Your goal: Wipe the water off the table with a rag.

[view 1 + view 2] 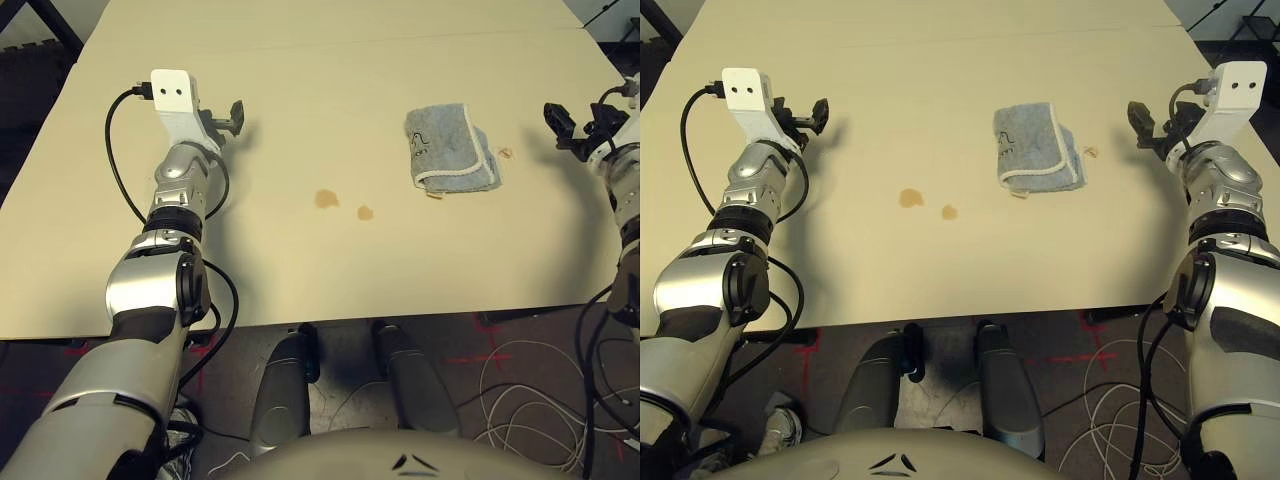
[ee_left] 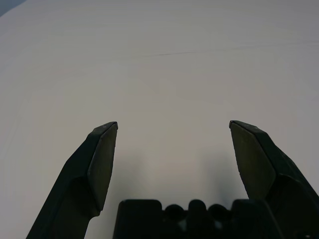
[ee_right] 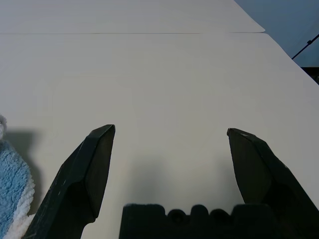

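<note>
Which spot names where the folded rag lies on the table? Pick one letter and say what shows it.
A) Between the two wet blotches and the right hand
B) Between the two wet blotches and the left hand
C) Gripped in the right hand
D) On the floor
A: the rag lies flat on the table, with the two wet blotches to its left and the open right hand to its right.

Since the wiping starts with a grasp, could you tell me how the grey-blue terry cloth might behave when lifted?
The terry cloth will probably droop, its layers looking soft. Being loosely folded, it may open up. Its looped pile suggests little slipping.
</note>
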